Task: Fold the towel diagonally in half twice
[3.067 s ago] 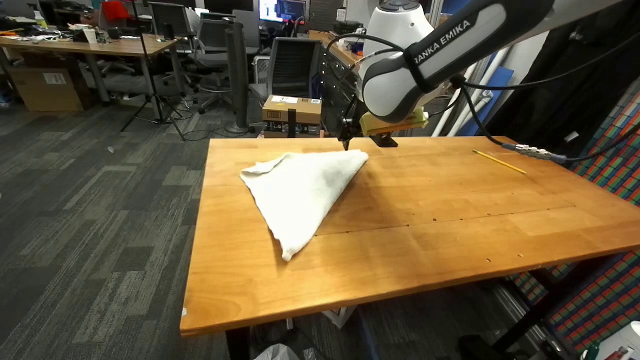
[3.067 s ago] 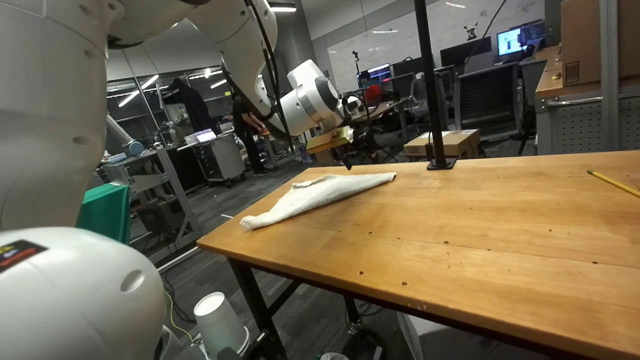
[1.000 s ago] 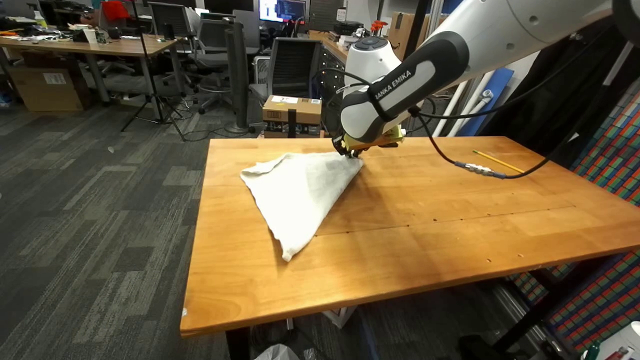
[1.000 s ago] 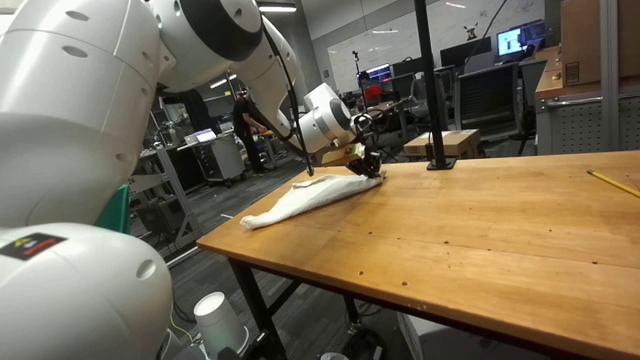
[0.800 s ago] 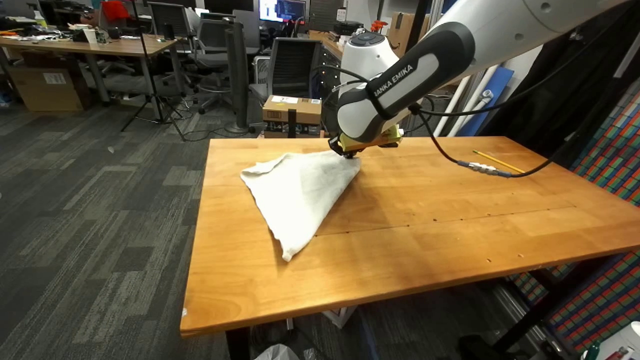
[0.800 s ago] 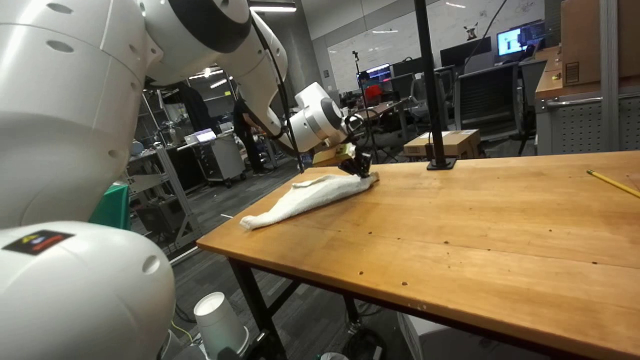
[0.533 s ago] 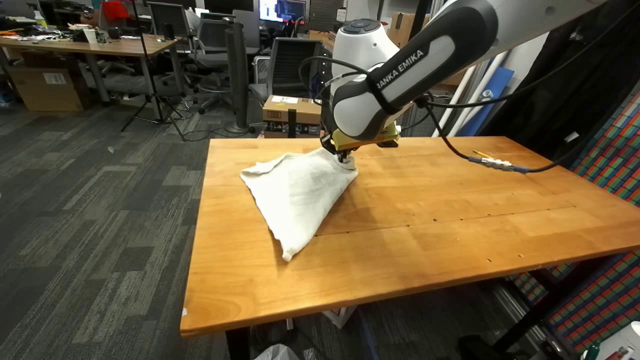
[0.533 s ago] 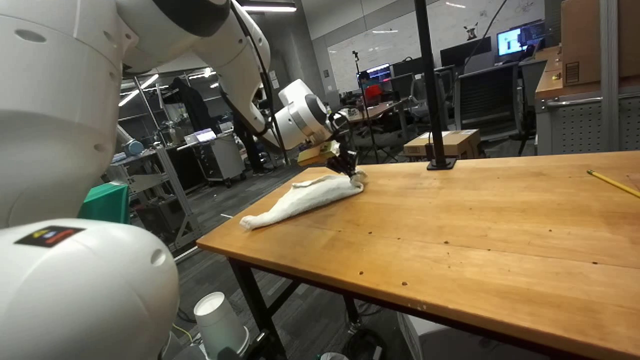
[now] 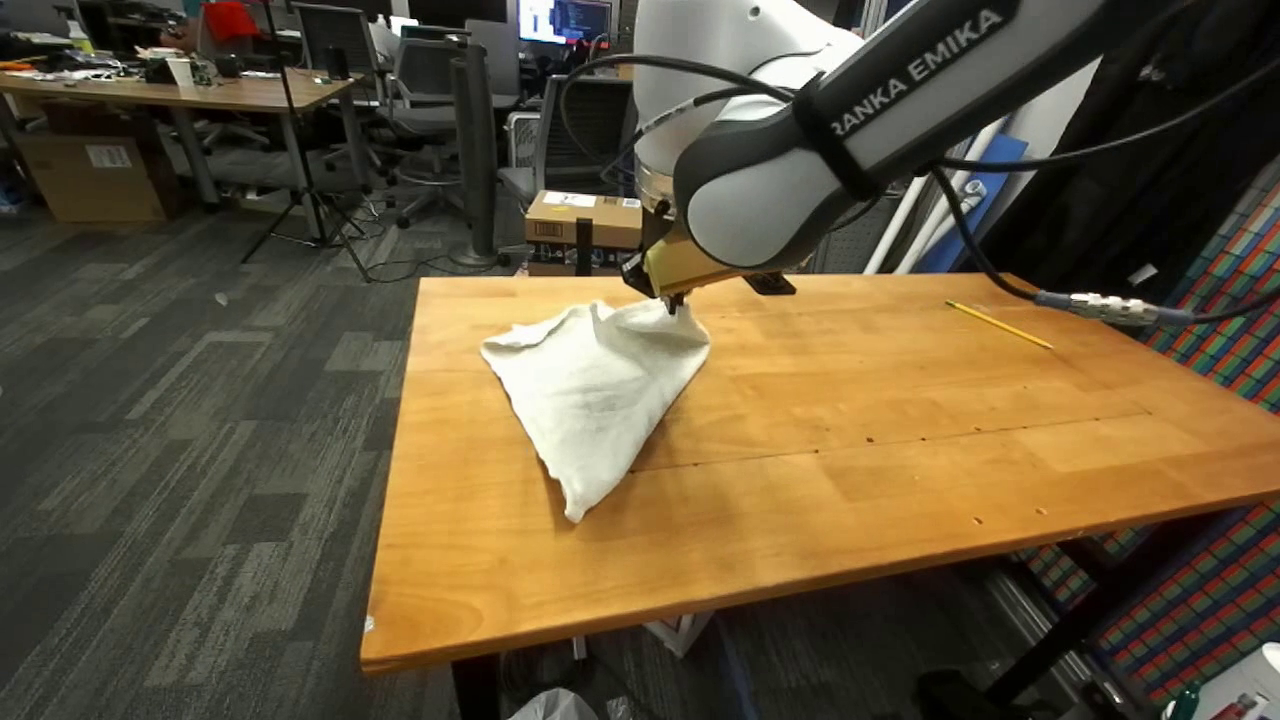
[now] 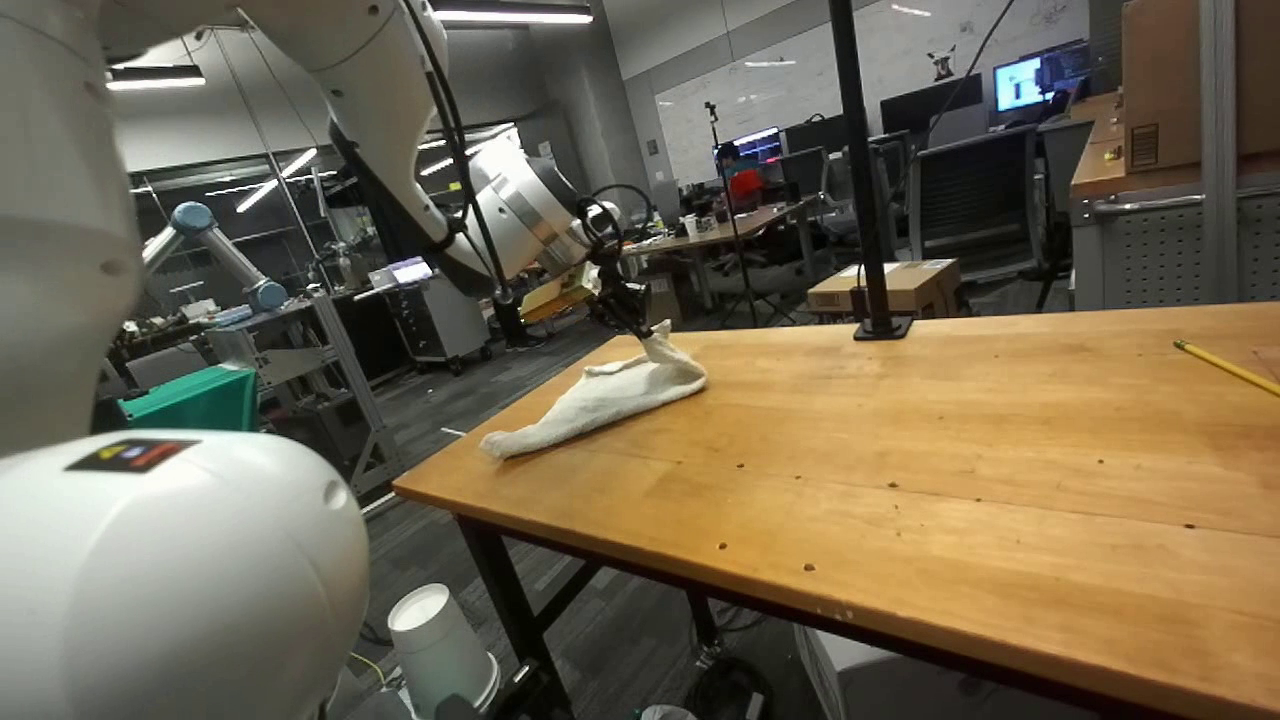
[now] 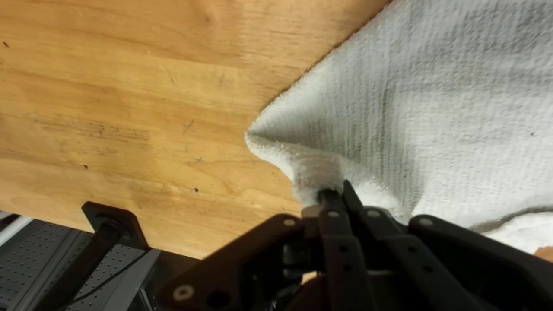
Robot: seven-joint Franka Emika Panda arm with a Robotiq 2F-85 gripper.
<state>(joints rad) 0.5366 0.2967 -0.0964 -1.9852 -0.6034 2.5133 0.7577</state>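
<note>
White towel (image 9: 598,405) lay on the bench (image 9: 880,490) as a rough triangle, one corner (image 10: 660,346) held up with the pincer (image 11: 339,190) clamped on it, I'd guess so it could swing over for the second diagonal fold.

Wrist view close above towel (image 11: 466,112), exterior views across table (image 9: 850,510)

Grey carpet (image 9: 180,480) swept down the left of the frame in an exterior view, a cluttered desk (image 9: 240,95) at upper left! Far right sat a multicoloured grid (image 9: 1240,355), wall or panel, hard to tell. And in an exterior view a whiteboard (image 10: 800,90) spanned the upper right, a mesh chair (image 10: 975,195) lower down, while a strip light (image 10: 512,14) blazed at the top!
</note>
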